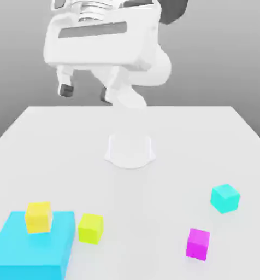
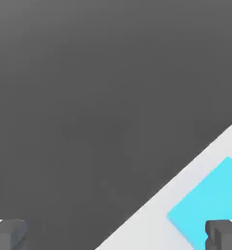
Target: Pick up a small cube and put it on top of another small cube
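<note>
Lime Cube Waits Beside the Blue Block for an Open Claw

The lime cube [image 1: 90, 228] sits on the table [image 1: 170, 136], just beside the big blue block [image 1: 49, 245], on the side toward the exterior view's right. On top of that block rests an orange-yellow cube [image 1: 39, 217]. Well apart, toward the exterior view's right, lie a magenta cube [image 1: 198, 244] and a cyan cube [image 1: 225, 198], both on the table.

The claw [image 1: 86, 92] hangs high above the table with its fingers spread wide and nothing between them. The step in hand looks to be the approach. It would be best to travel while high, centre over the lime cube, and only then come straight down, fingers lined up with two opposite faces. The blue block is the likely snag: a finger lowered on that side could strike its edge (a turn of the wrist, putting the fingers along the free faces, should help). Close gently around the cube's middle, then lift clear of the block and the orange-yellow cube before moving sideways. Which cube should receive it, the pictures do not tell.
</note>
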`<action>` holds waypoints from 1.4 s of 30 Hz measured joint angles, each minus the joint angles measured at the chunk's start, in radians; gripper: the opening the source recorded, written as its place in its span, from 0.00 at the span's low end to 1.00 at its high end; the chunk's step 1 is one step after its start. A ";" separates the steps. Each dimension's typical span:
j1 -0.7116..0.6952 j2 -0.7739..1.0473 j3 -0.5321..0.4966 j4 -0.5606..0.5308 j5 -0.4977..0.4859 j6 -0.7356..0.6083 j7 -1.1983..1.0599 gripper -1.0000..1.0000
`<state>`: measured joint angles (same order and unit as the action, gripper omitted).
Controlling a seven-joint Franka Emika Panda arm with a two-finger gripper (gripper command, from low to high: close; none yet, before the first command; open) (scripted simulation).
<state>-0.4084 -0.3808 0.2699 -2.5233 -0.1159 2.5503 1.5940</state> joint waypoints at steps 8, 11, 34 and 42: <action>-0.118 0.192 0.048 -0.100 -0.063 0.112 0.367 0.50; -0.144 0.262 0.050 -0.138 -0.074 0.155 0.495 0.50; -0.015 0.691 -0.166 -0.204 -0.157 0.484 0.928 0.00; -0.052 0.643 -0.117 -0.212 -0.112 0.450 0.896 0.00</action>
<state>-0.4608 0.2620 0.1527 -2.7356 -0.2279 3.0003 2.4903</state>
